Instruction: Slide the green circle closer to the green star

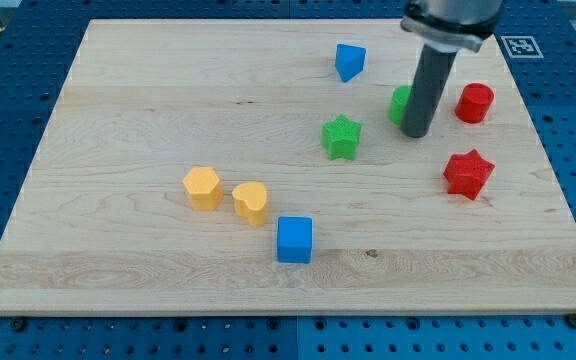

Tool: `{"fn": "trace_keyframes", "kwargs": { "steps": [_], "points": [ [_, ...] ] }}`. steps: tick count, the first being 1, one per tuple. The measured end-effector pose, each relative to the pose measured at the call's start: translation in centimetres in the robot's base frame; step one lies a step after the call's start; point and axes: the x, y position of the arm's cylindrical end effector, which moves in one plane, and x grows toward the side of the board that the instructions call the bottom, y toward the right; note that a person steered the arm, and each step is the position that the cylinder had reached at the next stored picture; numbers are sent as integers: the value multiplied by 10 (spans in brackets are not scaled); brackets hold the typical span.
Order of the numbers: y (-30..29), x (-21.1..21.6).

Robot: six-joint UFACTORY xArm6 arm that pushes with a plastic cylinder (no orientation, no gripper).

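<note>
Midway up the view's right side, my tip [417, 134] rests on the wooden board [148, 110], pressed against the right flank of the green circle [400, 104], which the rod hides for the most part. No claw is fitted: the arm ends in a plain rod that grips nothing and can only shove. The green star [341, 136] lies near, to the view's left and a little lower, with bare wood between the pair. A good push would probably run left and slightly downward, through the circle's middle, slow enough that the round block does not roll off the tip's side; whether contact is centred cannot be told, since the rod covers it. The red cylinder [475, 102] stands just right of the rod and the red star [468, 173] below it, both clear of that line. The blue block [349, 61] higher up is also out of the way.
</note>
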Motion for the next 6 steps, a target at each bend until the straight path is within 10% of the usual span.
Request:
{"fn": "trace_keyframes", "kwargs": {
  "steps": [6],
  "points": [
    [-62,-30]
  ]
}}
